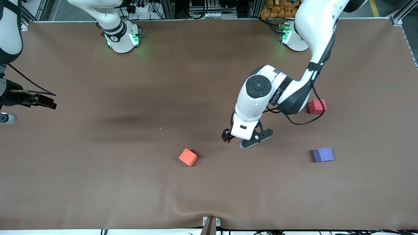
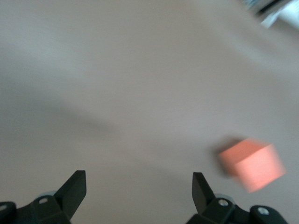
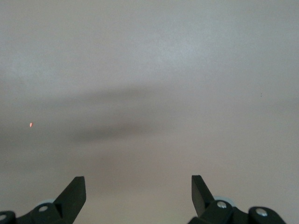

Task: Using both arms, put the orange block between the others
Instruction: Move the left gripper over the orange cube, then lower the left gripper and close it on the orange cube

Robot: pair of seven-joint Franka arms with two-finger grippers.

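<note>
The small bright orange matte foam cube point(image 2: 252, 164) is showing smeared in the left wrist view, and the large white right arm point(image 1: 9, 29) is running off the front view's edge.

The big white jointed left arm point(image 1: 287, 88) reaches out over the table's middle, its black two-finger left gripper point(image 2: 138, 191) spread wide, holding nothing. The right gripper point(image 3: 138, 191), too, gapes empty, its arm moving slowly.

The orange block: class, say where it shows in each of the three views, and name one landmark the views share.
Front view: the orange block lies low and near the middle, on the brown table.
Left wrist view: the block shows at the right edge, outside the open left end effector.
Right wrist view: not in it.
Shared landmark: the brown table.
</note>
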